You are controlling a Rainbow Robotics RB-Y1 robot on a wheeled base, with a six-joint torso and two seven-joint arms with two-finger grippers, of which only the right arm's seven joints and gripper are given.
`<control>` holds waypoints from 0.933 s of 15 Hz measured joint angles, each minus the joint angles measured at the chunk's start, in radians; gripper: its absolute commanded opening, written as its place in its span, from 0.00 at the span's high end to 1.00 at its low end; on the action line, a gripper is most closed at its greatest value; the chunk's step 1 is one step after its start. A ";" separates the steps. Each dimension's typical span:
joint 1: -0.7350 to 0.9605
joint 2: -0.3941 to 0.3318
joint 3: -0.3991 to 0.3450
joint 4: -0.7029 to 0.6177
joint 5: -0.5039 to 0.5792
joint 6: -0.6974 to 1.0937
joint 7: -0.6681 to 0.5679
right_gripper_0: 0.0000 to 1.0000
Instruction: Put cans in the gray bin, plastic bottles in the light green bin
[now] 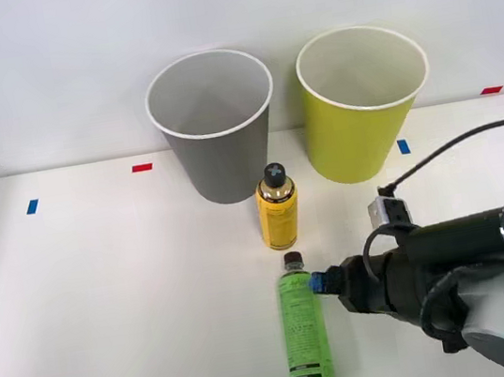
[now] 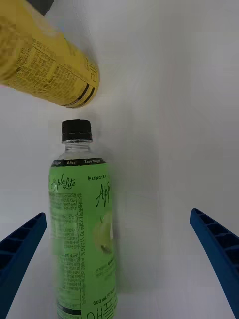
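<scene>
My right gripper (image 1: 321, 281) is spread wide and holds nothing; in the wrist view its two blue fingers (image 2: 20, 249) stand far apart at the corners, with the plastic bottle (image 2: 83, 229) between them but much nearer one finger than the other. I take the step in hand to be the approach to that bottle, before any grasp.

I use the bottle as my landmark. It lies flat on the white table (image 1: 108, 305), its black cap pointing toward the bins. The yellow plastic bottle stands upright just beyond the cap, near but apart. The gray bin (image 1: 214, 128) stands behind the yellow bottle, and the light green bin (image 1: 365, 100) beside it, farther toward my side.

Next, I judge, I must centre the fingers over the bottle's body, come down, and close without nudging the yellow bottle.
</scene>
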 measured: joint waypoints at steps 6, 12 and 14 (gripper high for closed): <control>-0.131 0.042 0.028 0.043 -0.128 0.181 0.035 0.00; -0.172 0.181 0.026 0.160 -0.132 0.238 0.027 0.00; -0.173 0.211 0.025 0.176 -0.110 0.238 0.040 0.00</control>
